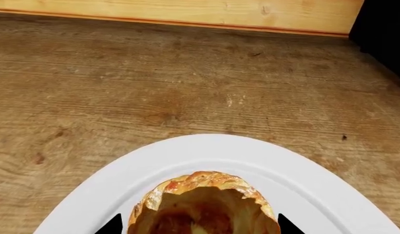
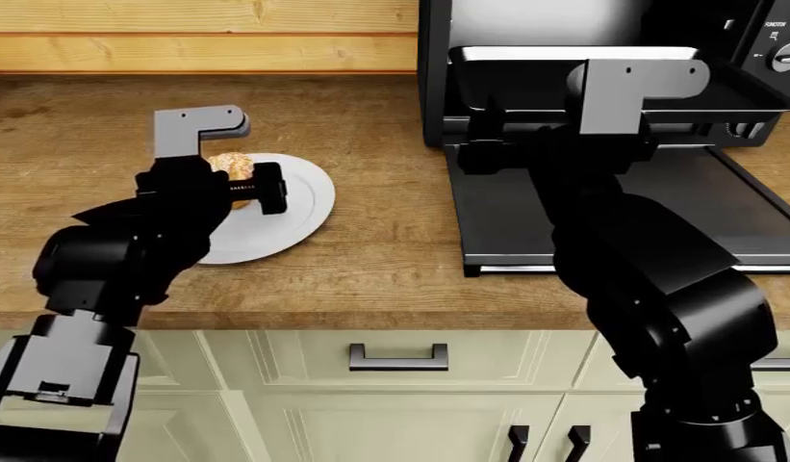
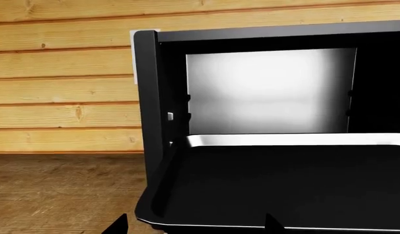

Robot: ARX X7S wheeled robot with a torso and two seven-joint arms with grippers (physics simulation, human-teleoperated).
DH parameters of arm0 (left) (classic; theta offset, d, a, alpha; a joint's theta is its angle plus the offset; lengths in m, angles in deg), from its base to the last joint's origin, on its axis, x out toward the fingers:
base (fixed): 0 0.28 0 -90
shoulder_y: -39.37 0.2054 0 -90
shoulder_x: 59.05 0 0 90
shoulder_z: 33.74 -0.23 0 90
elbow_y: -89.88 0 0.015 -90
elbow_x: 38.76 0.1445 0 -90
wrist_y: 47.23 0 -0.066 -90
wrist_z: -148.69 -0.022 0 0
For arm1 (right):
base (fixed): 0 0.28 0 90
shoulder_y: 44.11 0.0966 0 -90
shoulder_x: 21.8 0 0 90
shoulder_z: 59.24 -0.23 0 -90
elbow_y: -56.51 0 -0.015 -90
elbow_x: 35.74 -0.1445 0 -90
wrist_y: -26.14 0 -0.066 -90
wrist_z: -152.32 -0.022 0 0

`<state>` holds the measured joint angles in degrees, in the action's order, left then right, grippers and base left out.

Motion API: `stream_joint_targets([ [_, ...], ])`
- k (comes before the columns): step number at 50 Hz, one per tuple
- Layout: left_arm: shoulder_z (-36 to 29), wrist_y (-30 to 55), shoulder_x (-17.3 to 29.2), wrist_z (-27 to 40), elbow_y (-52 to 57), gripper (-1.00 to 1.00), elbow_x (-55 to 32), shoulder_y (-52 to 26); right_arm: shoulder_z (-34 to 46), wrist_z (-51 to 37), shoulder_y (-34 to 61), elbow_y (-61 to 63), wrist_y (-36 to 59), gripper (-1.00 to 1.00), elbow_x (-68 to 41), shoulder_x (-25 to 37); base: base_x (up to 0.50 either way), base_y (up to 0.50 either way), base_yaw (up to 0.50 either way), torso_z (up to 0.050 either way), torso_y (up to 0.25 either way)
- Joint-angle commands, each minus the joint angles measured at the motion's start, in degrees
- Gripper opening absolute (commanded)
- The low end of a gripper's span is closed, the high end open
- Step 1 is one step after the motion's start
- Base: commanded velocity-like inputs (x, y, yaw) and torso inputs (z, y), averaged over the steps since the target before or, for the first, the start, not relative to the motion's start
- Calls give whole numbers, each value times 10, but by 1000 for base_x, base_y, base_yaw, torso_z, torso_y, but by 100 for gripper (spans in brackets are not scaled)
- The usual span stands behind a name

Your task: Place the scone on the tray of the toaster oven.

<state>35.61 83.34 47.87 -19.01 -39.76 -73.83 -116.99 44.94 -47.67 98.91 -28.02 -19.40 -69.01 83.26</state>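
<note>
The scone (image 1: 203,204), golden and lumpy, sits on a white plate (image 1: 304,170) on the wooden counter. My left gripper (image 1: 200,225) is open and straddles the scone, with a dark fingertip close on each side. In the head view the scone (image 2: 226,164) is partly hidden behind that gripper (image 2: 247,188). The toaster oven (image 2: 433,58) stands at the back right with its door (image 2: 754,212) folded down. Its black tray (image 3: 284,185) is pulled out over the door. My right gripper (image 3: 194,225) is open at the tray's front rim.
A wooden plank wall (image 2: 202,34) runs along the back of the counter. The oven's knobs (image 2: 786,53) are at the far right. Cabinet drawers with handles (image 2: 397,358) lie below the counter's front edge.
</note>
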Motion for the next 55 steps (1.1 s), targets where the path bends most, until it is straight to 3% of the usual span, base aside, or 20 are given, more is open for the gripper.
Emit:
stream_joint_targets([
  [1, -3, -9, -4, -6, -16, 100, 4, -5, 1, -2, -1, 1, -1, 100, -3, 2, 0, 0, 0, 0, 0],
  [5, -7, -15, -7, -10, -24, 100, 6, -6, 3, -2, 1, -5, -4, 100, -1, 1, 0, 0, 0, 0, 0],
  [6, -6, -13, -7, -9, -22, -100, 5, -5, 2, -2, 1, -5, -5, 100, -2, 1, 0, 0, 0, 0, 0],
  [31, -6, -12, -7, -2, -15, -100, 3, -7, 5, -5, -6, 1, -7, 100, -9, 6, 0, 0, 0, 0, 0],
  [55, 1, 59, 14, 45, 111, -100, -23, -8, 0, -12, -2, 23, -1, 100, -25, 10, 0, 0, 0, 0, 0],
])
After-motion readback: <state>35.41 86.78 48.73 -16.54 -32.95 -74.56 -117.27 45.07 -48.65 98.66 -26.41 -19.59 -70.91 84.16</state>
